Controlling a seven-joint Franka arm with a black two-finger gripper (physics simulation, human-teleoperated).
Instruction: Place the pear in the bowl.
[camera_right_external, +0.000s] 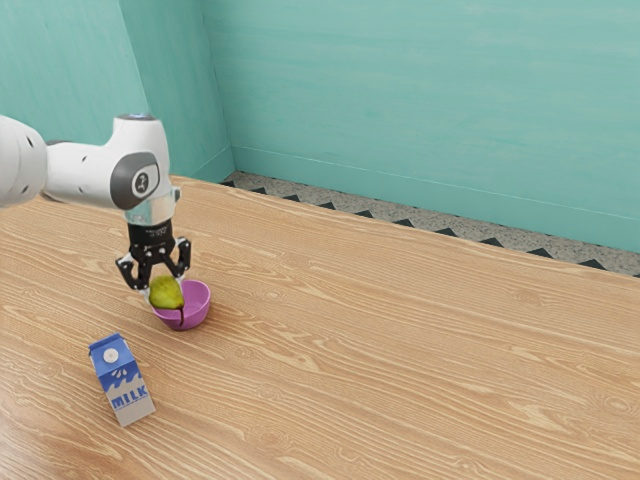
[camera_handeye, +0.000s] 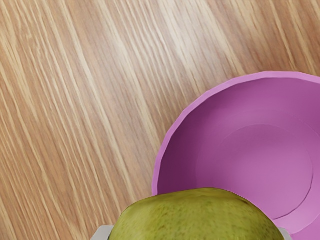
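Two opposed fingertips (camera_handeye: 102, 233) of the end effector (camera_right_external: 166, 290) are clamped on the pear (camera_handeye: 200, 217). The pear is held at the edge of the bowl (camera_handeye: 215, 120), overlapping its rim in the wrist view and off-center from its floor. Vertical clearance cannot be told.

Risk 1: release at this offset may drop the pear on the rim, so that it rolls outward; likely cause, incomplete alignment.
Risk 2: the rounded skin may pivot or slip between the pads if the grip is marginal.
Risk 3: lateral travel at low height may strike the rim and push or tip the bowl.

Materials, near to far:
- Pear: yellow-green, finely mottled, rounded body.
- Bowl: smooth purple-pink, apparently plastic; faceted rim, round base.
- Milk carton (camera_right_external: 122, 385): blue and white, box-shaped, round cap; well apart from the pear.
- Table (camera_right_external: 400, 370): streaked light wood grain.
- Floor (camera_right_external: 380, 209): speckled, dark triangular border.
- Wall (camera_right_external: 420, 100): teal, faintly brushed.
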